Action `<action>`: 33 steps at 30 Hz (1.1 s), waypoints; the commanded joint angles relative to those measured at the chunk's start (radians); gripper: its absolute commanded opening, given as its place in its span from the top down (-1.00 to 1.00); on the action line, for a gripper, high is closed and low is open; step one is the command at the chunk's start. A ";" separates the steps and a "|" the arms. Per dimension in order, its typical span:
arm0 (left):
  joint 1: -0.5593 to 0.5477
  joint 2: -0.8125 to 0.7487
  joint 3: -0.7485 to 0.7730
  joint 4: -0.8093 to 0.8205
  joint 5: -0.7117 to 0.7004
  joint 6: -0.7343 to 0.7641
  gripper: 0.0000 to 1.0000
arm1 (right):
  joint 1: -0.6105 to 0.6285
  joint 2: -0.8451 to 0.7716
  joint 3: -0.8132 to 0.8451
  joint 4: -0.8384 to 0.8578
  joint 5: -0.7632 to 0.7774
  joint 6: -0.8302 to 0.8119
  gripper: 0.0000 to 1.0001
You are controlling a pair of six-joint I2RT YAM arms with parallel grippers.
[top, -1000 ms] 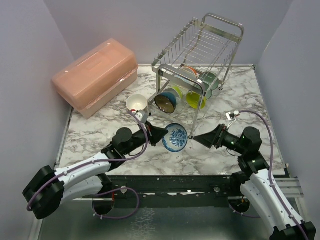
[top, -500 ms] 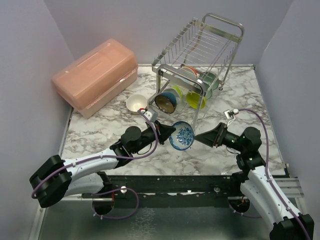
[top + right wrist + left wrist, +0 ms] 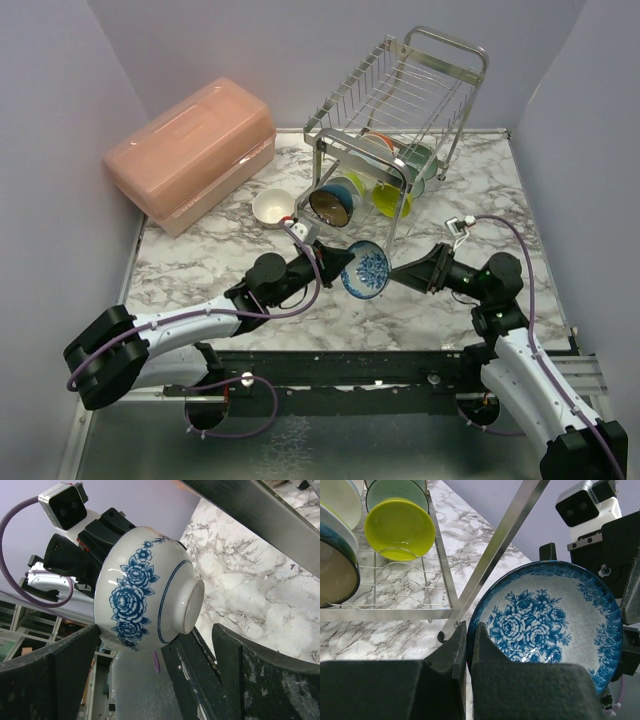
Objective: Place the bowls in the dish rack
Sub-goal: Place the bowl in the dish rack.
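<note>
My left gripper [image 3: 340, 262] is shut on the rim of a blue-and-white bowl [image 3: 366, 270] and holds it on edge above the table, just in front of the dish rack [image 3: 400, 110]. In the left wrist view both fingers pinch the rim [image 3: 469, 630], and the bowl's rose-patterned inside [image 3: 545, 625] faces the camera. My right gripper [image 3: 395, 272] stands open, its tips close to the bowl's outside. In the right wrist view the bowl's foot [image 3: 192, 605] hangs between and above the spread fingers [image 3: 156, 630]. A white bowl [image 3: 272, 207] sits on the table left of the rack.
The rack's lower shelf holds a dark teal bowl [image 3: 330, 203], a lime bowl [image 3: 392, 201] and a mint green bowl [image 3: 418, 160] on edge. A pink lidded box [image 3: 190, 150] stands at the back left. The rack's front leg [image 3: 490, 555] is just behind the held bowl.
My left arm has carried the blue-and-white bowl to the right and slightly up, toward the right gripper. The right gripper has hardly moved and stayed open.
</note>
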 commanded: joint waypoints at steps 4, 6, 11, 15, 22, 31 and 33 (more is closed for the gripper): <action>-0.024 -0.009 0.032 0.090 -0.082 0.000 1.00 | 0.009 -0.017 -0.003 0.037 -0.067 0.001 -1.00; -0.023 -0.011 0.029 0.089 -0.085 -0.001 1.00 | 0.009 -0.010 -0.001 0.041 -0.073 -0.006 -1.00; -0.024 -0.008 0.031 0.091 -0.069 -0.009 1.00 | 0.009 -0.004 0.010 -0.005 -0.064 -0.040 -1.00; -0.024 -0.015 0.032 0.094 -0.050 -0.007 1.00 | 0.010 -0.013 0.030 -0.124 -0.001 -0.104 -1.00; -0.024 -0.076 -0.008 0.131 -0.036 -0.021 1.00 | 0.009 0.039 0.053 -0.192 0.093 -0.149 -1.00; -0.024 -0.072 -0.011 0.167 0.026 -0.051 1.00 | 0.009 0.155 0.053 0.019 0.009 -0.074 -0.95; -0.024 -0.054 -0.002 0.170 0.032 -0.054 1.00 | 0.009 0.166 0.055 0.049 -0.009 -0.063 -0.94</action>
